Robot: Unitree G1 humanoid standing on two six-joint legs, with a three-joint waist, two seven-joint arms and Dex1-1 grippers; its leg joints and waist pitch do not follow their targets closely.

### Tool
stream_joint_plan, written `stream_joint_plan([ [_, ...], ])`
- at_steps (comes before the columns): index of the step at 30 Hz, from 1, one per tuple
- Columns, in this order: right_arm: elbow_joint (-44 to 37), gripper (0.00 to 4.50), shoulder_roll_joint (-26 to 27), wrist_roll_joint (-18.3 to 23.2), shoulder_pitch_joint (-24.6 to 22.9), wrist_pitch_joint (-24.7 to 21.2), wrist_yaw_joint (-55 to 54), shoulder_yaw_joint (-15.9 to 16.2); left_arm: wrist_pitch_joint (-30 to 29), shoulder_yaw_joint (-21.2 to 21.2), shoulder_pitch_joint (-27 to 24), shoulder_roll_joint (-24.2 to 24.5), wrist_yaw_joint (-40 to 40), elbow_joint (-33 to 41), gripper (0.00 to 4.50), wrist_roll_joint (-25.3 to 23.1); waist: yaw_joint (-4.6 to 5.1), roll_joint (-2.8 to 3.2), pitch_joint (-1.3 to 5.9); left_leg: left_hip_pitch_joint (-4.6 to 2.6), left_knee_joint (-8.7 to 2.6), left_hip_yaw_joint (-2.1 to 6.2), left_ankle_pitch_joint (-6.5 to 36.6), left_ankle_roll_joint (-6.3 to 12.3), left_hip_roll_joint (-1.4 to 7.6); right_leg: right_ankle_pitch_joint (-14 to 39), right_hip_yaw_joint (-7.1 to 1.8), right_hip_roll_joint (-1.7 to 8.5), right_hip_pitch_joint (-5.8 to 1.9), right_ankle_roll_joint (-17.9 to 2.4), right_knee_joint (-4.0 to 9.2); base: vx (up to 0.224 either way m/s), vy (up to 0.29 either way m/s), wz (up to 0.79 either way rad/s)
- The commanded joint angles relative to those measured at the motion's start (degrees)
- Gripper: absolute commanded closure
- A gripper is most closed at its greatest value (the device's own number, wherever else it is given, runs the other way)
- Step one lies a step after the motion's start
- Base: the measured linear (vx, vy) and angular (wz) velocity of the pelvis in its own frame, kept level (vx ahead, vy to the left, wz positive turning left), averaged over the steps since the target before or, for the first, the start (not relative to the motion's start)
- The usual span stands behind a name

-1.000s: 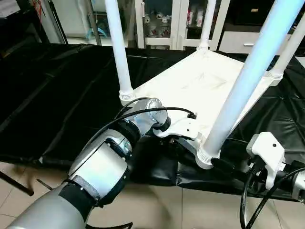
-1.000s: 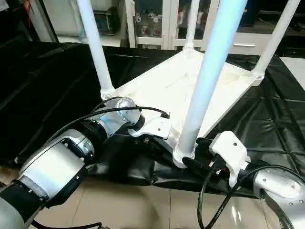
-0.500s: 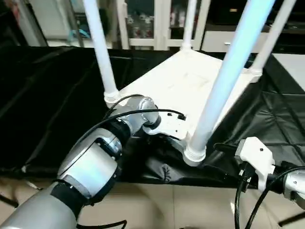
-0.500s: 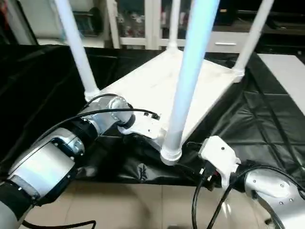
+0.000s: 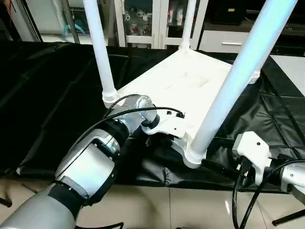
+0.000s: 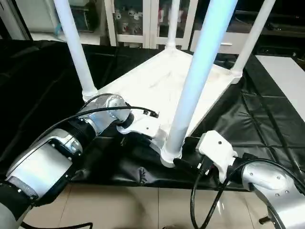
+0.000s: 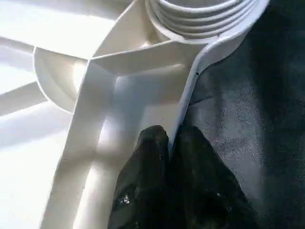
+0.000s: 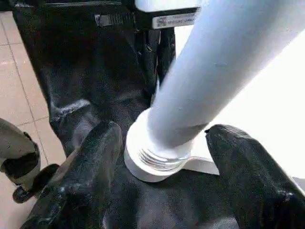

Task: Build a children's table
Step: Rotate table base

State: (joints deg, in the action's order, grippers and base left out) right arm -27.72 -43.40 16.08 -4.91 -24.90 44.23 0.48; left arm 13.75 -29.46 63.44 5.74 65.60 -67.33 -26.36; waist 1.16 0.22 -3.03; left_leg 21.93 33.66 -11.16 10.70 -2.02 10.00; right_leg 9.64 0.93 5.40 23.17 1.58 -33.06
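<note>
On the black cloth (image 5: pixel 57 95) that covers the big work table, the children's table lies upside down. Its white top (image 5: pixel 190 86) rests flat on the cloth, and all four legs stand up from the corner sockets. The near leg (image 5: pixel 228 86) is the closest one and looks the biggest. The left leg (image 5: pixel 100 52), the far leg (image 5: pixel 187 24) and the right leg (image 6: pixel 252 36) stand at the other corners.

The left gripper (image 7: pixel 169 143) is pinched tight on the thin rim (image 7: pixel 188 95) of the top, just beside the near socket (image 7: pixel 205 19). One black finger is inside the rim and one is outside. The right gripper (image 8: pixel 164 143) is spread wide, with one finger on each side of the near leg's base. I judge that its fingers do not touch the leg.

What could go wrong? The near corner sits right at the edge of the work table. If the left gripper pulls too hard, the top could slide off toward the floor (image 5: pixel 190 210). If the right arm bumps the near leg, the leg could lean or come loose.

The sockets are like little cups. Each one I can see has a leg in it. I judge the building is almost done.
</note>
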Motion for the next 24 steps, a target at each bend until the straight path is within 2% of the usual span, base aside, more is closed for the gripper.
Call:
stream_joint_plan([
  [1, 0.7, 1.31, 0.2, -0.2, 0.0, 0.5, -0.2, -0.2, -6.3, 3.4, -2.2, 1.3, -5.9, -2.0, 4.26, 2.3, -0.59, -1.27, 2.34, -0.54, -4.38, 1.61, 17.9, 5.22, 3.03, 17.9, -1.07, 2.94, -2.02, -13.7, 4.44, 0.000, 0.000, 0.00],
  [2, 0.6, 1.31, 0.2, -0.2, 0.0, 0.5, -0.3, -0.2, -6.9, 3.9, -2.3, 1.6, -6.6, -1.8, 4.26, 2.6, -0.56, -1.21, 2.33, -0.44, -4.38, 1.68, 18.1, 4.99, 2.95, 18.6, -1.03, 2.93, -2.07, -13.5, 4.44, 0.000, 0.000, 0.00],
  [4, 0.5, 1.31, 0.3, -0.2, -0.1, 0.5, -0.5, -0.2, -8.4, 4.8, -2.8, 2.3, -8.6, -1.4, 4.26, 3.1, -0.27, -1.38, 2.21, -0.09, -4.63, 1.93, 19.2, 4.17, 2.84, 22.5, -0.90, 2.87, -2.12, -11.7, 4.70, 0.000, 0.000, 0.00],
  [6, 0.4, 1.31, 0.6, -0.4, -0.2, 0.6, -0.7, -0.3, -10.7, 5.8, -3.8, 3.5, -10.2, -0.2, 4.26, 3.4, 0.00, -1.38, 2.23, 0.30, -4.75, 2.15, 19.3, 3.62, 2.70, 23.3, -0.86, 2.78, -2.21, -10.4, 4.74, -0.014, 0.005, -0.10],
  [11, 0.4, 1.31, 1.0, -0.7, -0.4, 0.9, -0.9, -0.1, -14.0, 7.4, -5.9, 4.3, -11.6, 2.6, 4.26, 4.2, 0.41, -1.54, 2.27, 0.40, -4.59, 2.07, 18.7, 3.85, 2.43, 22.8, -0.81, 2.58, -1.96, -10.0, 4.79, 0.000, 0.000, 0.00],
  [12, 0.6, 1.31, 1.1, -0.8, -0.3, 1.0, -1.1, 0.0, -15.8, 8.1, -7.3, 4.2, -12.3, 5.0, 4.26, 4.6, 0.63, -1.52, 2.16, 0.10, -4.54, 1.95, 19.2, 4.14, 2.50, 22.5, -0.89, 2.48, -1.66, -10.7, 4.97, 0.000, 0.000, 0.00],
  [15, 0.8, 1.31, 1.3, -1.0, -0.1, 1.1, -1.3, 0.0, -18.4, 8.7, -9.5, 3.6, -12.3, 8.6, 4.30, 5.5, 0.59, -1.38, 2.25, -0.24, -4.44, 1.78, 18.9, 4.36, 2.70, 21.0, -1.02, 2.46, -1.53, -12.0, 4.90, 0.000, 0.000, 0.00],
  [18, 1.1, 1.31, 1.5, -1.3, 0.0, 1.0, -1.6, 0.0, -20.3, 9.3, -11.3, 2.8, -13.4, 11.5, 4.42, 6.0, 0.27, -1.03, 2.45, -0.29, -4.37, 1.62, 17.3, 5.03, 2.79, 16.8, -1.03, 2.32, -1.60, -13.4, 4.59, 0.000, 0.000, 0.00],
  [19, 1.1, 1.31, 1.6, -1.3, 0.0, 1.0, -1.7, 0.0, -21.0, 9.8, -12.0, 2.4, -14.0, 12.8, 4.42, 6.5, 0.21, -1.16, 2.38, -0.13, -4.37, 1.59, 16.8, 5.39, 2.82, 15.6, -0.98, 2.33, -1.75, -13.8, 4.50, 0.000, 0.000, 0.00],
  [21, 1.4, 1.31, 1.9, -1.9, 0.1, 0.1, -2.9, -0.2, -23.9, 11.9, -16.0, 0.2, -16.6, 19.0, 4.48, 9.2, -0.10, -1.10, 2.49, -0.33, -4.29, 1.53, 15.5, 5.61, 3.13, 13.4, -1.08, 2.57, -1.99, -14.9, 4.23, 0.000, 0.000, 0.00],
  [24, 1.8, 1.31, 2.6, -2.4, 0.2, -0.7, -4.2, -0.5, -24.8, 12.7, -19.7, -0.7, -16.5, 24.4, 4.49, 11.2, -0.87, -0.94, 2.79, -0.78, -3.94, 1.23, 14.1, 6.36, 3.07, 11.5, -1.19, 2.34, -1.74, -15.5, 4.20, 0.000, 0.000, 0.00],
])
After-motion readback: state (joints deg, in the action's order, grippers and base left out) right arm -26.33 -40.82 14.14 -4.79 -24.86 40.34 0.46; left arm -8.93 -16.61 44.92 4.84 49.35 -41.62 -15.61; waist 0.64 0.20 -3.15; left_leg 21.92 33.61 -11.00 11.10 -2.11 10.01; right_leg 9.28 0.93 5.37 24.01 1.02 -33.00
